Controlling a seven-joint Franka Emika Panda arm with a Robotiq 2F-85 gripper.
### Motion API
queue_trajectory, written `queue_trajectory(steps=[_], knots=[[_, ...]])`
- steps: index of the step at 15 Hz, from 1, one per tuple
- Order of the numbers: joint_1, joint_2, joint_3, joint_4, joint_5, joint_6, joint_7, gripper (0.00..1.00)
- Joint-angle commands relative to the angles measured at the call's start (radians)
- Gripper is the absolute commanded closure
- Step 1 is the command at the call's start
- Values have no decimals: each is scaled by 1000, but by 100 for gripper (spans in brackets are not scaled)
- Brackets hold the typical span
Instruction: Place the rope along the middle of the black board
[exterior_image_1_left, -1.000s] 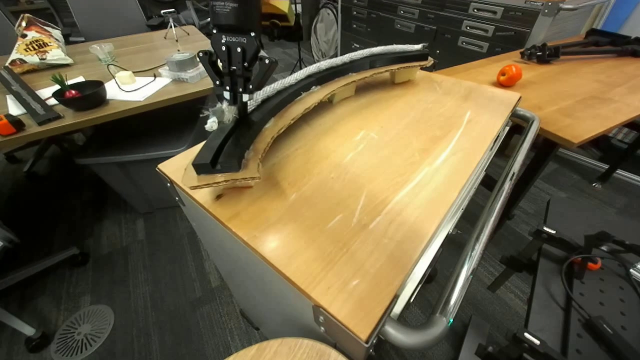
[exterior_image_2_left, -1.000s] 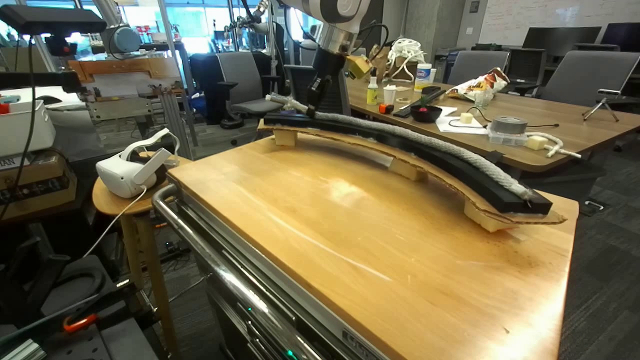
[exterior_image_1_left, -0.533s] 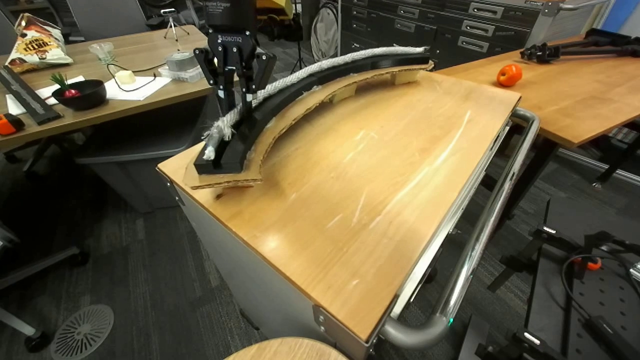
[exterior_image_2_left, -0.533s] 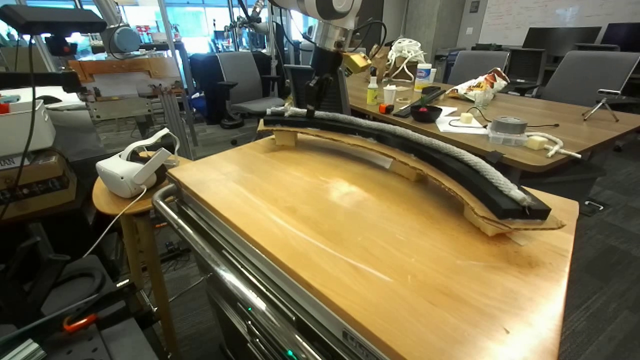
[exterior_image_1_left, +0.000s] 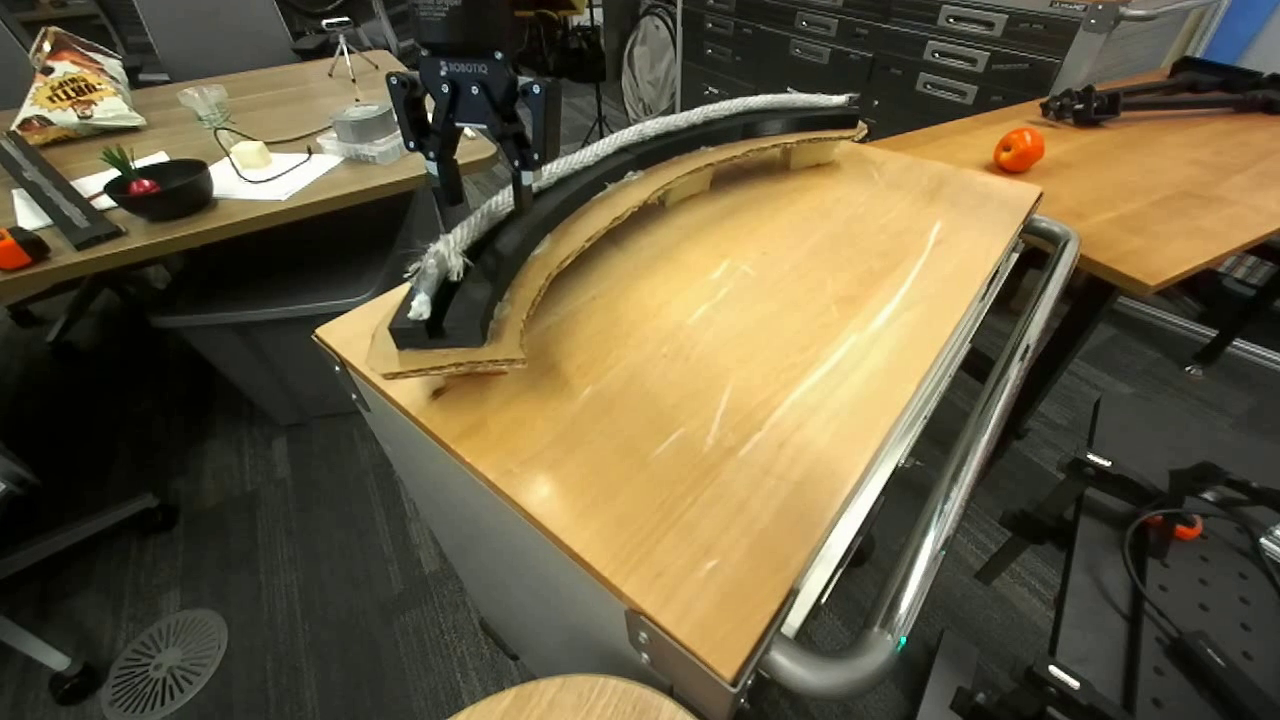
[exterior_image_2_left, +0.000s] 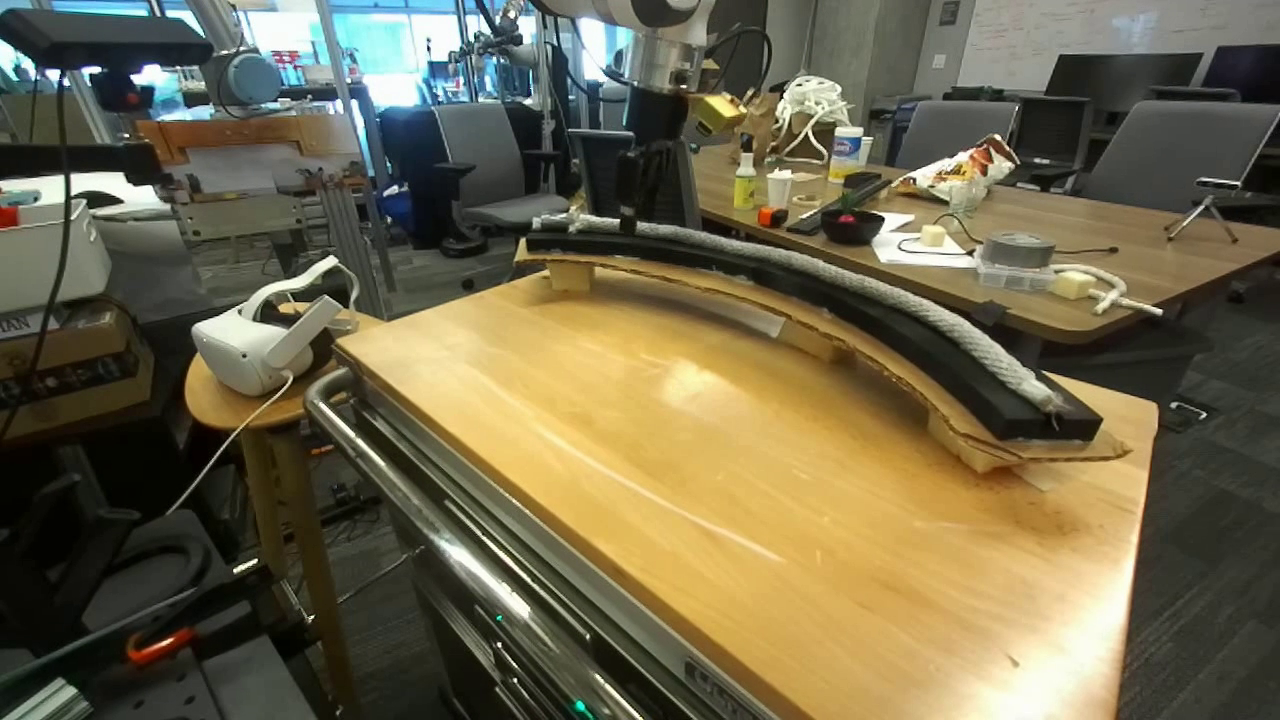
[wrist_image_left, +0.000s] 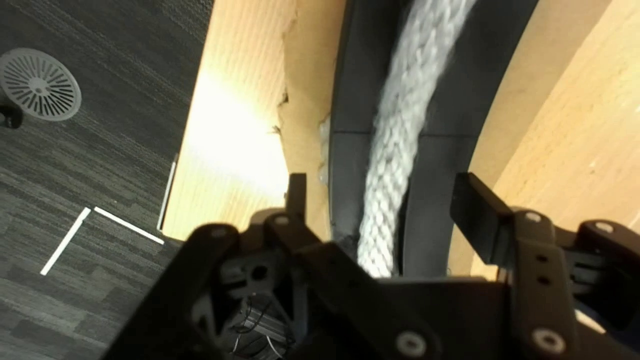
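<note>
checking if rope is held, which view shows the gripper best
The wrist view: the gripper looks large and open, its fingers clear of the rope on both sides. Smaller elsewhere: in an exterior view the fingers stand apart; in an exterior view the gripper is dark, its gap unclear.

The arm hangs its hand downward, fingers spread apart.

Windows shine in an exterior view; glare partly bleaches the wrist view's tabletop.
</note>
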Motion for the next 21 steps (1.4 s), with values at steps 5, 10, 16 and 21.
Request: queue_trajectory(steps=[5, 10, 16, 21], knots=[[33, -315, -74, -378, -143, 338, 234, 0], [17, -255, -52, -294, -136, 287, 213, 0], [17, -242, -52, -291, -136, 287, 213, 0], [17, -242, -52, -291, -136, 287, 213, 0]])
